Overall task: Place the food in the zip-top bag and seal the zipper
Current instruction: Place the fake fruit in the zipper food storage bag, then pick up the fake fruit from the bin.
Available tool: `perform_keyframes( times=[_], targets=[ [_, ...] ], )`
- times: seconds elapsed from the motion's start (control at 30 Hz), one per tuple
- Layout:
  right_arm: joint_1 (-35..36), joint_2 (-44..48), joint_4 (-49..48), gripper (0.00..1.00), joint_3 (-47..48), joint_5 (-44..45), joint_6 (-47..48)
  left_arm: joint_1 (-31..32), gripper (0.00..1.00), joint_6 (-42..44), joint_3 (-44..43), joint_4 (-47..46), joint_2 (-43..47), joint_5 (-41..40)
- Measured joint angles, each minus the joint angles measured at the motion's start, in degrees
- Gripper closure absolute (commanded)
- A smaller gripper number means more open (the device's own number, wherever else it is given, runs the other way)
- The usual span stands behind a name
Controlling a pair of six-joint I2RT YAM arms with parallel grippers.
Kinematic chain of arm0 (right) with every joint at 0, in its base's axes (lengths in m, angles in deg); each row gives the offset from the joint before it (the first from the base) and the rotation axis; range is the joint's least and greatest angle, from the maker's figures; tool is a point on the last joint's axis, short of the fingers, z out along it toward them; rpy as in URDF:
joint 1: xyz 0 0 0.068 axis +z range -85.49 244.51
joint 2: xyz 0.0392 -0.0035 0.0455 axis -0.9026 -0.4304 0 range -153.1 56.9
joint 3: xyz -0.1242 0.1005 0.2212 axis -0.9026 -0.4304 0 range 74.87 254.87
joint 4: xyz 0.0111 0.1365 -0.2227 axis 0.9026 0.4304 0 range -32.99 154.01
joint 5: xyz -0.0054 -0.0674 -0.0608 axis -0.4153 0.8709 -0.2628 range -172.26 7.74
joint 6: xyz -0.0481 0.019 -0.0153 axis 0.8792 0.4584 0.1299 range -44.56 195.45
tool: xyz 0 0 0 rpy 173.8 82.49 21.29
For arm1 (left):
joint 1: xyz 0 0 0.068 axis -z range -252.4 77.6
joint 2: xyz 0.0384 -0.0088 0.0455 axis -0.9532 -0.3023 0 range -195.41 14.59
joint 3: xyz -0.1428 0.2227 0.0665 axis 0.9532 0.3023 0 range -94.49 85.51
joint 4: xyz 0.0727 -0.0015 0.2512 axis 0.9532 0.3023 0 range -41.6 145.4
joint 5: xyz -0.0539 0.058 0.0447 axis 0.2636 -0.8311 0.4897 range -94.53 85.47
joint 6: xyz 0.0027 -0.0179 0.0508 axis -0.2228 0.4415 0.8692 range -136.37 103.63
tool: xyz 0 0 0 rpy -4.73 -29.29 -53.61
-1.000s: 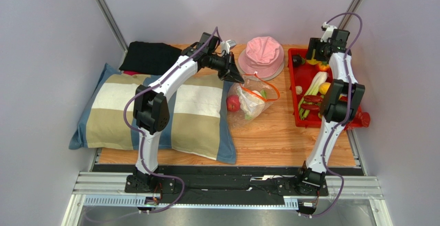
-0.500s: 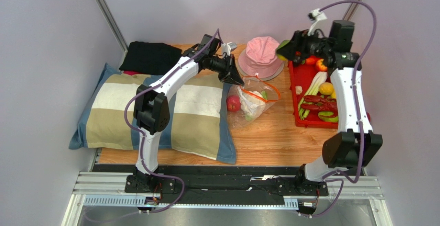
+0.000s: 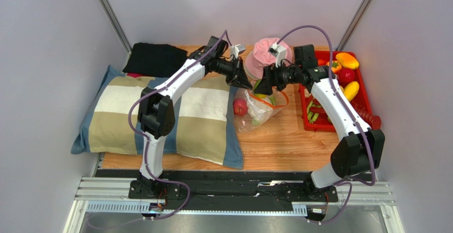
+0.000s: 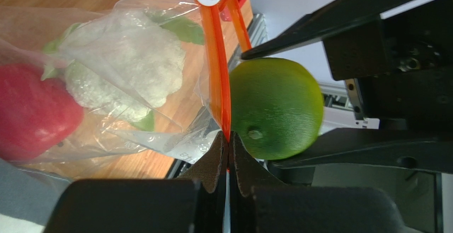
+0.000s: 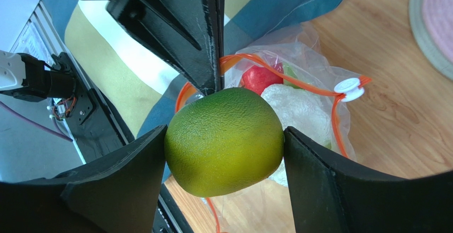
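Observation:
The clear zip-top bag (image 3: pixel 259 107) lies on the wood next to the pillow, holding a red fruit (image 4: pixel 32 111) and a white cauliflower (image 4: pixel 125 65). My left gripper (image 4: pixel 228 140) is shut on the bag's orange-red zipper (image 4: pixel 218 73) and holds the mouth open; it also shows in the top view (image 3: pixel 243 81). My right gripper (image 5: pixel 223 137) is shut on a green round fruit (image 5: pixel 224 140) and holds it just over the bag's mouth (image 3: pixel 261 88). The white slider (image 5: pixel 348 87) sits at the zipper's end.
A red tray (image 3: pixel 362 101) at the right holds several more toy fruits and vegetables. A pink hat (image 3: pixel 266 57) sits behind the bag. A striped pillow (image 3: pixel 202 116) and a black cloth (image 3: pixel 154 59) lie at the left.
My right arm has swung left from the red tray with the green fruit and now holds it over the bag's mouth. My left gripper has kept its hold on the zipper.

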Motion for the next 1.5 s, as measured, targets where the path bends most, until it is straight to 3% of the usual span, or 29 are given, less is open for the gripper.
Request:
perform_keyframes(
  times=[0.33, 0.47, 0.57, 0.67, 0.93, 1.0, 1.17, 1.33, 1.5],
  targets=[
    [0.42, 2.21, 4.52, 0.58, -0.11, 1.25, 0.72, 1.14, 1.0, -7.78, 1.97, -12.41, 1.73, 9.18],
    [0.72, 4.11, 5.62, 0.52, 0.0, 2.47, 1.57, 1.73, 1.0, -14.64, 3.08, -21.46, 2.67, 13.03],
    [1.46, 4.26, 5.09, 0.18, -0.15, 3.82, 1.64, 1.81, 1.0, -18.18, 4.2, -26.05, 3.21, 14.64],
    [2.56, 4.13, 3.87, 0.0, -0.72, 5.99, 1.73, 1.75, 1.0, -20.57, 5.09, -28.22, 3.21, 15.37],
    [1.86, 4.09, 5.64, 0.0, 0.98, 7.91, 3.3, 0.52, 1.0, -20.96, 6.38, -28.09, 3.21, 15.04],
    [-0.02, 4.09, 6.93, 0.0, 3.21, 6.62, 3.45, 0.42, 1.0, -19.32, 6.36, -26.29, 3.21, 14.25],
    [-14.6, 0.48, 10.78, 0.0, 12.87, 4.17, 4.11, 0.26, 1.0, -13.75, 6.27, -19.41, 3.21, 10.58],
    [-29.35, -9.62, 11.54, 0.02, 25.51, 5.51, 5.31, 0.26, 1.0, -10.91, 6.23, -16.15, 3.21, 8.17],
    [-36.92, -21.55, 12.37, 0.02, 36.61, 10.99, 5.6, 0.28, 1.0, -9.97, 6.23, -15.13, 3.15, 7.39]
  ],
)
